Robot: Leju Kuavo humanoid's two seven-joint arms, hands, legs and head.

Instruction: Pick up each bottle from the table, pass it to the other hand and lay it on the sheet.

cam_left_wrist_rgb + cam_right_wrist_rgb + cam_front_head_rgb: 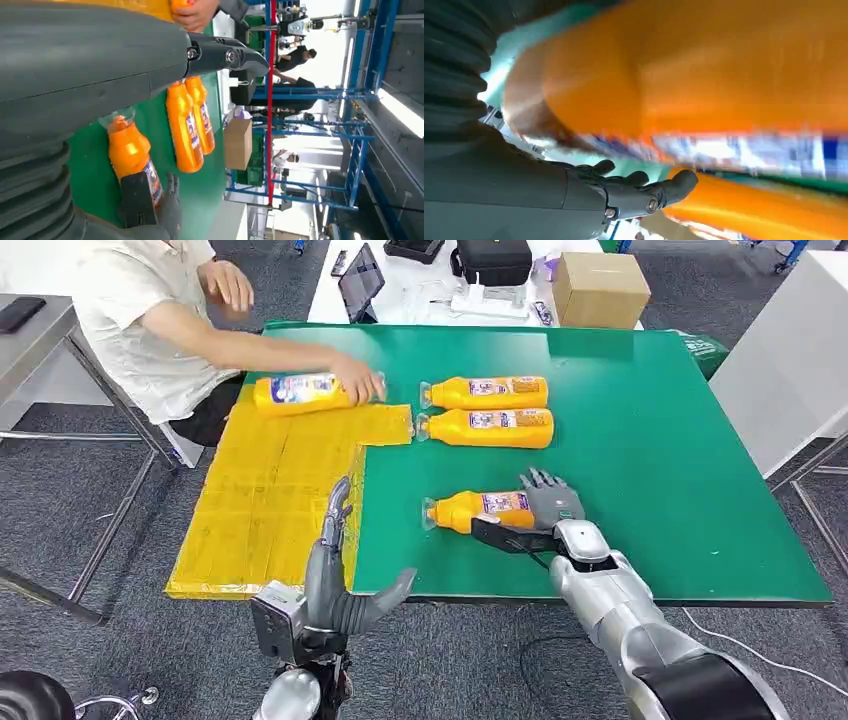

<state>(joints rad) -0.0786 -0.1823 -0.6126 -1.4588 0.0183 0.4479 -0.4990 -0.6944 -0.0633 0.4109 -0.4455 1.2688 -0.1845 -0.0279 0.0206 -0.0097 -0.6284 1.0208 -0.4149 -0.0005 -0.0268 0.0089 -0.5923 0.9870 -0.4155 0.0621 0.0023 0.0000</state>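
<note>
Right hand: the right hand (548,508) is lying over the base end of the nearest bottle (478,509), fingers draped across the top and thumb along the near side; it is wrapping the bottle, which is still resting on the green table (650,440).
Hidden at the right hand: the bottle's base is lying under the fingers, and the right wrist view is showing it as an orange blur, the label unreadable; how tightly the fingers are pressing is hard to make out.
Left hand: the left hand (335,575) is hovering at the near table edge, fingers straight and apart, thumb sticking out, holding nothing.
Cut off: the left forearm is running out of the head view at the bottom.
Farther bottles: two bottles (487,410) are lying side by side, just apart, beyond the nearest one, caps pointing toward the sheet.
Sheet: the yellow sheet (270,500) is covering the table's left part; one bottle on the sheet (300,393) is lying at its far end.
Person: a person's hand (358,378) is resting on that bottle's cap end, the clear cap showing past the fingers.
</note>
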